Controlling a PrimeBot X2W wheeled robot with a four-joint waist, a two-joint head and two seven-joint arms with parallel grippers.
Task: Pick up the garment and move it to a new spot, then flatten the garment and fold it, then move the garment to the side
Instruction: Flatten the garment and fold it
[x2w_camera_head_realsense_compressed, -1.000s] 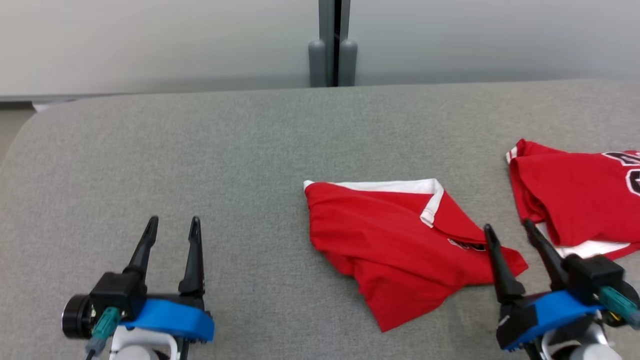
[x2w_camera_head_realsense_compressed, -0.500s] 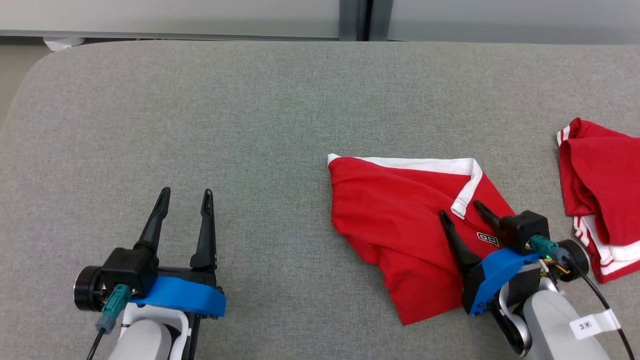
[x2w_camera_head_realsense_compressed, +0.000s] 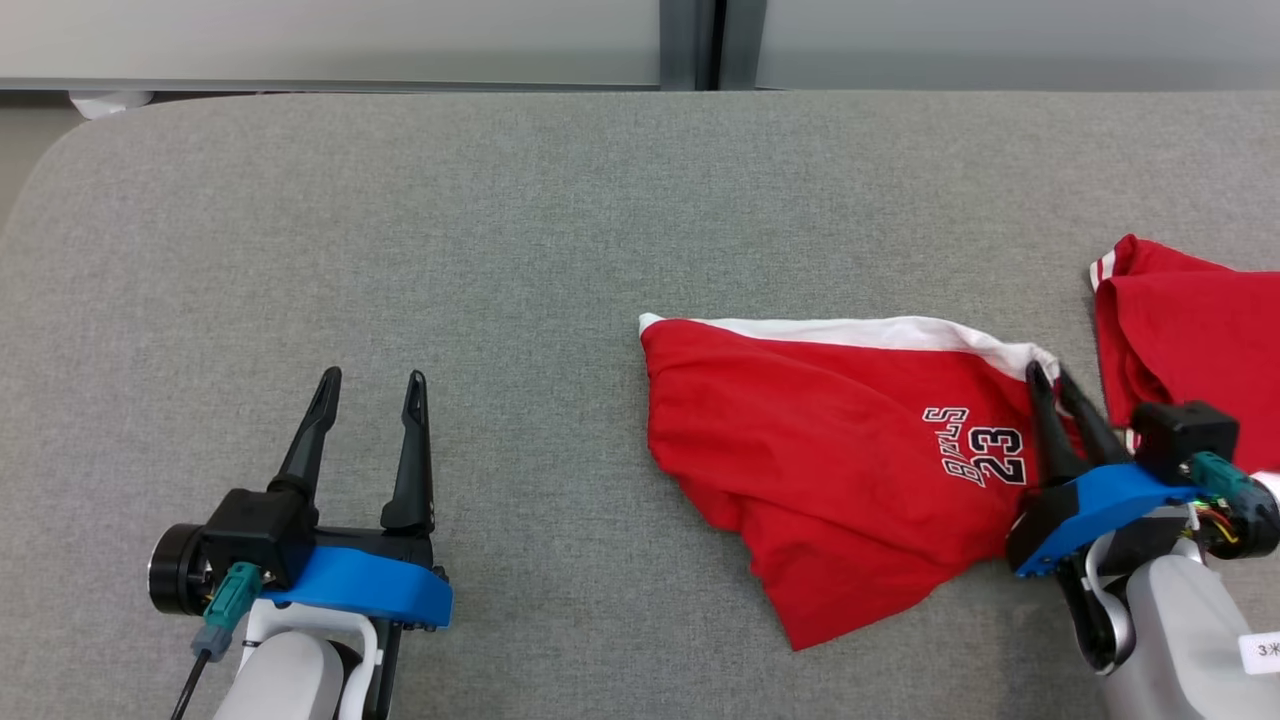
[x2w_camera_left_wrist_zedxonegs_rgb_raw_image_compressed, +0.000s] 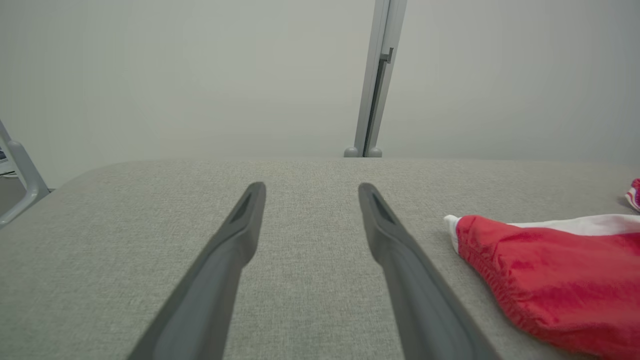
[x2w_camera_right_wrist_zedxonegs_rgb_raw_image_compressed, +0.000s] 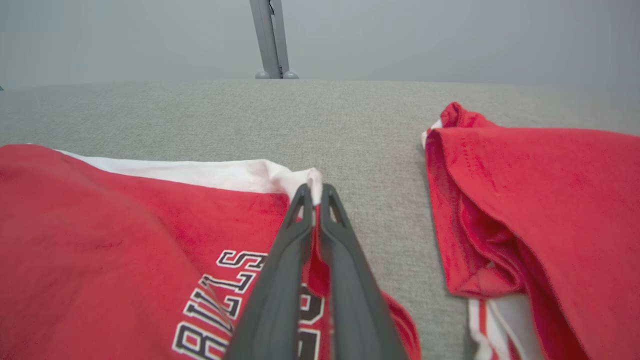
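Work is just starting: the red cloth garment with a white edge (x2w_camera_head_realsense_compressed: 830, 450) lies bunched on the grey cloth table (x2w_camera_head_realsense_compressed: 400, 220), right of the middle. The right gripper (x2w_camera_head_realsense_compressed: 1047, 375) pinches its white corner tight; the left gripper (x2w_camera_head_realsense_compressed: 372, 378) has its fingers apart. Lifting, flattening and folding all seem left.

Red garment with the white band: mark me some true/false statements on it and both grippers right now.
The right gripper is shut on the white corner of the red white-banded garment. True.
The left gripper also grips it. False: it is open, to the left of the fabric over the grey fabric table.
A second red garment lies to the right, apart from the first. True.
The printed number 23 is hidden. False: it faces up near the right gripper.
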